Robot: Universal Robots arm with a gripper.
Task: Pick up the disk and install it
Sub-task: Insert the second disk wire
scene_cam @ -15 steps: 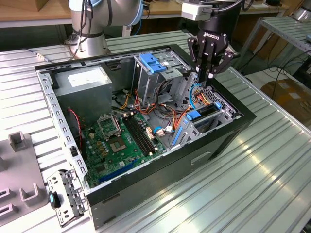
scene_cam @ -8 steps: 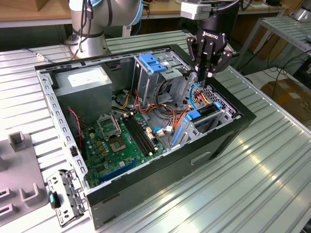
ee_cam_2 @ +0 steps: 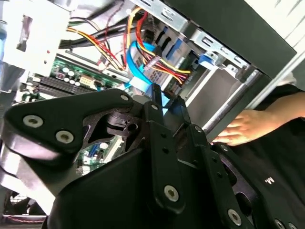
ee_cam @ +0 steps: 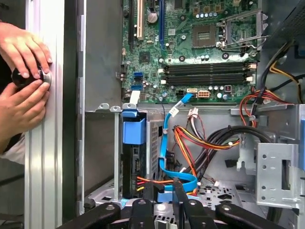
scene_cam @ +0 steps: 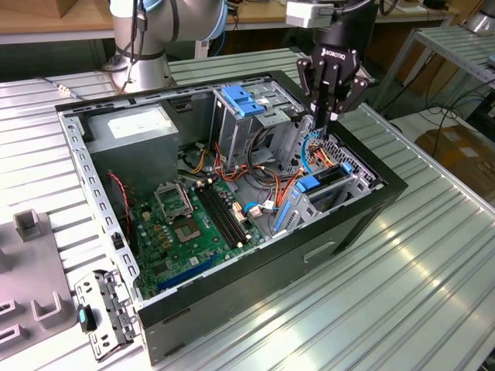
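Black multi-link end effector, fingers drawn narrow with nothing visibly gripped, poised over the open black computer case on the ribbed metal counter; blue-railed silver disk seated upright in its drive bay, a person's hands alongside

A: Where's the case?
B: Computer case lies open on the bench. Motherboard on its floor; power supply in the corner toward the exterior view's left.
A: The gripper?
B: Gripper above the drive cage, at the exterior view's right.
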